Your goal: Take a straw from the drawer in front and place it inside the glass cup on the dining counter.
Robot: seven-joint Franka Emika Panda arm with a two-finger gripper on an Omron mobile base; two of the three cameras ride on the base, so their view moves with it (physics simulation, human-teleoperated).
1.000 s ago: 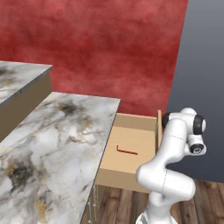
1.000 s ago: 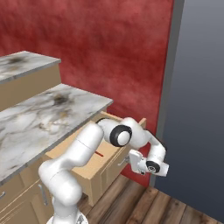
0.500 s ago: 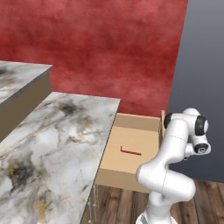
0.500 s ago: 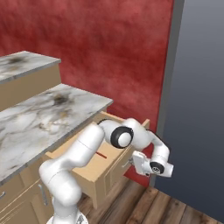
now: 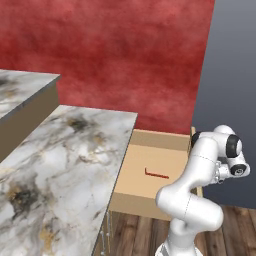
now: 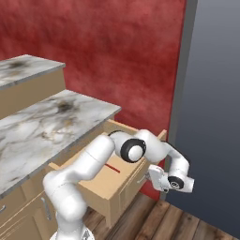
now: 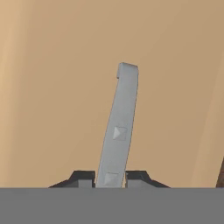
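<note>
Mottled red wall (image 5: 125, 45) — grey panel (image 5: 230, 75), wooden floor (image 5: 235, 230).

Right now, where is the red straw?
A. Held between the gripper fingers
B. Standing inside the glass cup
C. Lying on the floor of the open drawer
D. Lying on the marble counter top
C: the straw lies flat on the bottom of the open drawer, while the gripper is closed on the grey drawer handle at the drawer's front.

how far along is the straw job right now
Done: drawer is pulled open. In hand: pincer is shut on the drawer's grey handle. Left: straw lies untouched on the drawer floor; it must be picked up and put in the cup.
</note>
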